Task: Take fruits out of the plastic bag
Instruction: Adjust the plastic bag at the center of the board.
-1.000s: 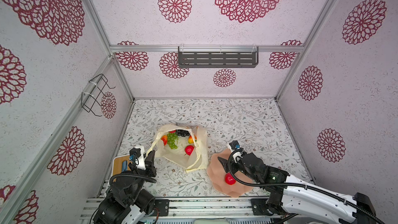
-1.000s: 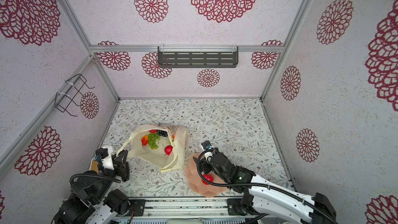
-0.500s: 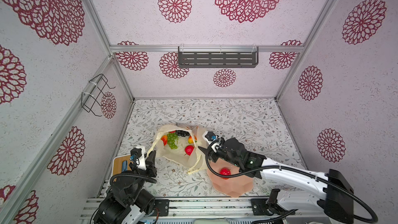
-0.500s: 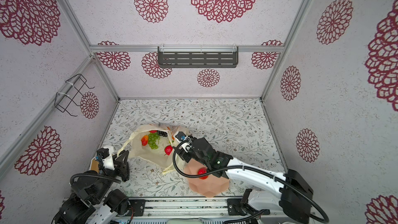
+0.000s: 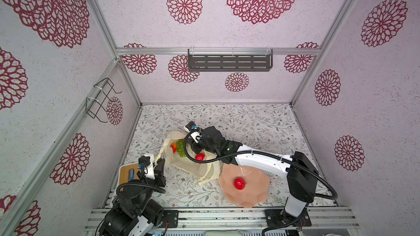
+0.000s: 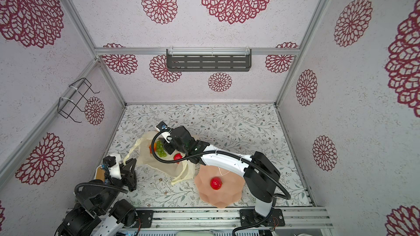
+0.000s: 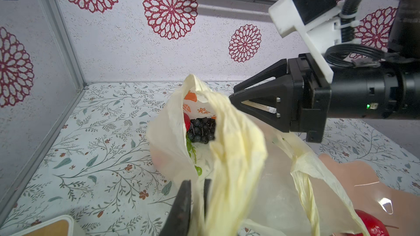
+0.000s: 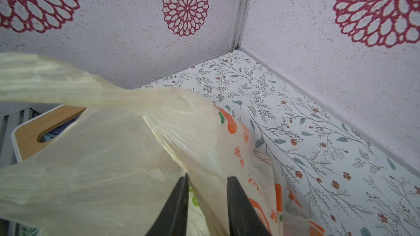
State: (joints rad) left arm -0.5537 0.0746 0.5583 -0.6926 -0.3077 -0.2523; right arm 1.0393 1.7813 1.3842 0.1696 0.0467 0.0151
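At near-left edge by front rail: white-rimmed wooden tray (image 5: 125, 173), then left gripper (image 5: 160, 162), jaws pinched shut on one loop handle of thin, crinkly cream-yellow plastic bag (image 5: 193, 166) w/ orange fruit prints, handle raised & taut. Near-right, on floral-print tabletop (image 5: 250, 128): wavy-edged pink bowl (image 5: 256, 191) w/ one glossy red apple (image 5: 239, 183) inside, bag's other handle just beside bowl's rim. Mid-table: bag slumped, mouth held open. Inside: another red apple in bag (image 5: 199, 157), green grape bunch (image 5: 180, 150), red-yellow mango (image 5: 173, 147); deeper in, per left wrist view, dark purple-black grape bunch (image 7: 202, 130). Over bag's far part: right gripper (image 8: 207, 178), reaching in from right, jaws apart by a narrow gap, bag film & a bit of green in the gap, nothing visibly clamped. On left wall: black wire rack (image 5: 100, 101). Farthest, on back wall: grey slotted metal shelf (image 5: 229, 63).
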